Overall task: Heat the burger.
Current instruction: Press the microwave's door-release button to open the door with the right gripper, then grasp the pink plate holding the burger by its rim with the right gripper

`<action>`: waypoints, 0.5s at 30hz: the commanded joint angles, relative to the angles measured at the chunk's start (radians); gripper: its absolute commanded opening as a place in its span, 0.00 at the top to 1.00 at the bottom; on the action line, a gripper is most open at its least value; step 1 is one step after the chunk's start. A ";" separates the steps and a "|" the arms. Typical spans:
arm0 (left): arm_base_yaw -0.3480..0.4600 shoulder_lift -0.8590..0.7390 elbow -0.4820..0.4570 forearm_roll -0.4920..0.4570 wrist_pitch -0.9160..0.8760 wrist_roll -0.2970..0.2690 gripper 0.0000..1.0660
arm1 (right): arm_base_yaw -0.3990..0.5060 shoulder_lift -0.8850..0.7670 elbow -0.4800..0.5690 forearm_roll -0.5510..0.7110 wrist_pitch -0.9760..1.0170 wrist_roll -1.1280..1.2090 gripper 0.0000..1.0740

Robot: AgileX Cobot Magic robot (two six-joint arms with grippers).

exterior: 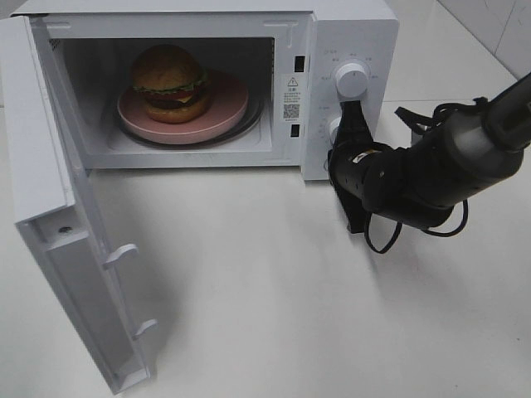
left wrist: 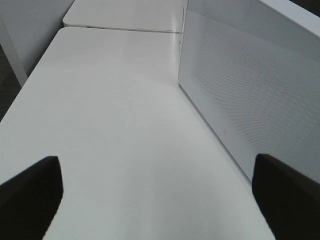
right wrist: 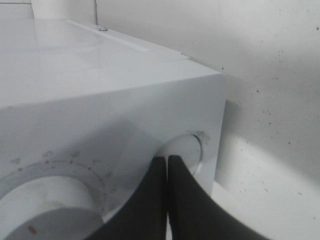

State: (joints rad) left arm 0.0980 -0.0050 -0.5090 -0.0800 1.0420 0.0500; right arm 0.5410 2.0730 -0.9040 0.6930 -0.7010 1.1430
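Bare table (left wrist: 110,125) lies open between and ahead of the left gripper's (left wrist: 156,160) jaws, which are spread wide and grip nothing. The microwave door's (left wrist: 250,90) perforated outer face and lower edge run close along one side of them. The right gripper's (right wrist: 167,161) jaws are pressed shut on nothing, tips at the rim of a knob (right wrist: 189,147) near the microwave's (exterior: 348,33) corner edge. Only the high view shows the burger (exterior: 168,81), on a pink plate (exterior: 224,116) inside the open cavity, well apart from the right jaws; the left jaws appear only in their own wrist view.
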 commanded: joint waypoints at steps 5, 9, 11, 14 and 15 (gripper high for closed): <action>0.002 -0.020 0.004 -0.001 -0.004 -0.004 0.08 | -0.005 -0.103 0.058 -0.066 0.070 -0.103 1.00; 0.002 -0.020 0.004 -0.001 -0.004 -0.004 0.08 | -0.005 -0.178 0.105 -0.103 0.161 -0.202 1.00; 0.002 -0.020 0.004 -0.001 -0.004 -0.004 0.08 | -0.005 -0.209 0.119 -0.126 0.199 -0.239 1.00; 0.002 -0.020 0.004 -0.001 -0.004 -0.004 0.08 | -0.005 -0.257 0.135 -0.168 0.261 -0.332 1.00; 0.002 -0.020 0.004 -0.001 -0.004 -0.004 0.08 | -0.005 -0.257 0.135 -0.168 0.261 -0.332 1.00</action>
State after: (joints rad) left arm 0.0980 -0.0050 -0.5090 -0.0800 1.0420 0.0500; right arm 0.5410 1.8300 -0.7720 0.5510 -0.4600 0.8540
